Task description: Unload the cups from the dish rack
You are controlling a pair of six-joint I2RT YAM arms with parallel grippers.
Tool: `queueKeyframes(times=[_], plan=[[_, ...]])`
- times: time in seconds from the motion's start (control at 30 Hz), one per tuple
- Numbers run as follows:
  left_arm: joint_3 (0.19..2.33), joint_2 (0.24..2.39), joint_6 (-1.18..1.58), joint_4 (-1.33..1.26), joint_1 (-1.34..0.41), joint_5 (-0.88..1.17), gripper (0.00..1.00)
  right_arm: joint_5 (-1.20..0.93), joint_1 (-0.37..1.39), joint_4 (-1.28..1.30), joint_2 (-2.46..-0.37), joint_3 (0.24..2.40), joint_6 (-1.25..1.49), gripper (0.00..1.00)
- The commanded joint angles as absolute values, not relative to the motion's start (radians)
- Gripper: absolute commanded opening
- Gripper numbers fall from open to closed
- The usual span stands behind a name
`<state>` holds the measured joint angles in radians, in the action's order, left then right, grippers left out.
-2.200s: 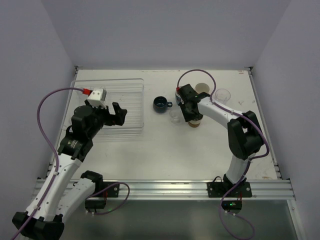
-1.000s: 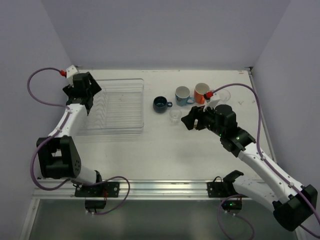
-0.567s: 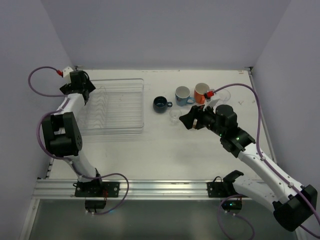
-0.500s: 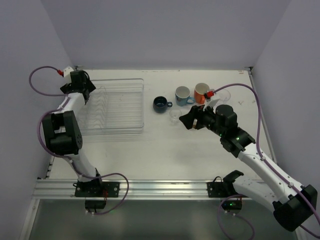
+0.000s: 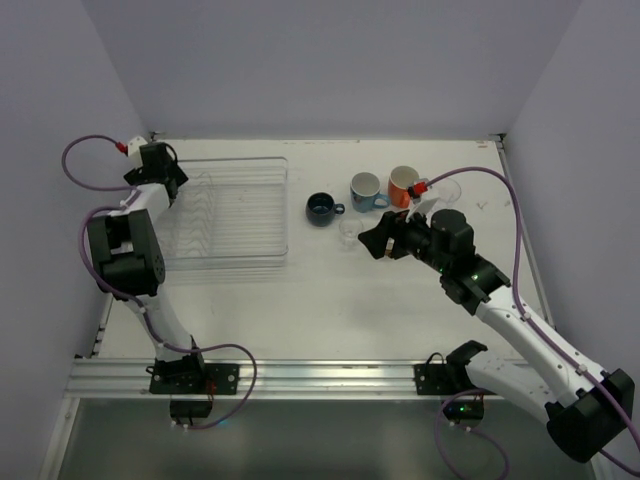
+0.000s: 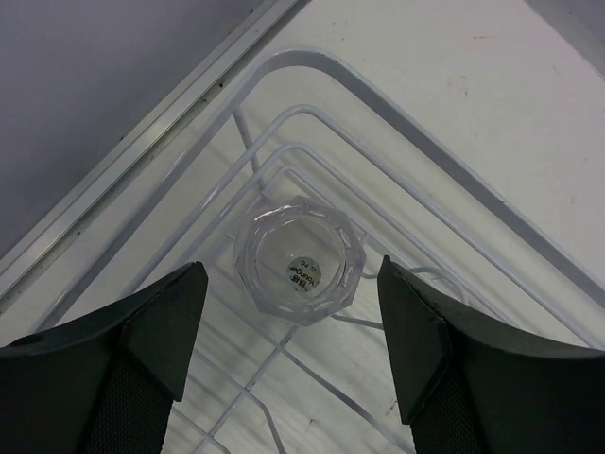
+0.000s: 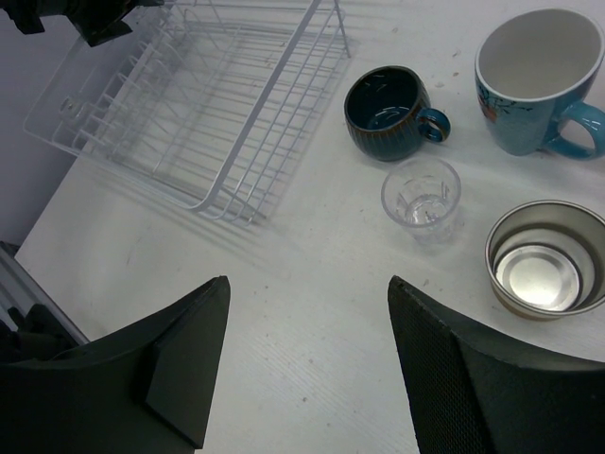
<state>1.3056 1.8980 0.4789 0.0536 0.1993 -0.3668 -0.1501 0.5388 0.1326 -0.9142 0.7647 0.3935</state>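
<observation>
A small clear cup [image 6: 298, 260] stands in the far-left corner of the dish rack [image 6: 406, 132], a tray of white wire [image 5: 235, 215]. My left gripper [image 6: 288, 276] hangs over it, open, a finger on each side and neither touching. On the table right of the rack stand the dark-blue mug [image 5: 321, 208], light-blue mug [image 5: 366, 190], orange mug [image 5: 403, 185] and a clear cup [image 5: 349, 231]. My right gripper [image 7: 307, 284] is open and empty over bare table, near that clear cup [image 7: 421, 194] and a tan cup with a metal inside [image 7: 544, 260].
Another clear cup [image 5: 447, 190] stands far right beside the orange mug. The left arm [image 5: 125, 250] is folded along the table's left edge beside the rack. A raised rail [image 6: 132, 156] runs close behind the rack's corner.
The left arm swung from the rack's near side into its far-left corner. The right arm drew back from the cups. In the last half second neither arm visibly moved.
</observation>
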Motion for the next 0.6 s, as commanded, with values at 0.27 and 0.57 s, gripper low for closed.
queueKeyframes(times=[0.27, 0.57], plan=[[1.351, 1.916, 0.434, -0.057, 0.212, -0.360, 0.53, -0.160, 0.548, 0.084, -0.907, 0.762, 0.396, 0.70], [1.275, 1.780, 0.429, -0.060, 0.210, -0.334, 0.31, -0.169, 0.548, 0.063, -0.902, 0.756, 0.403, 0.70]])
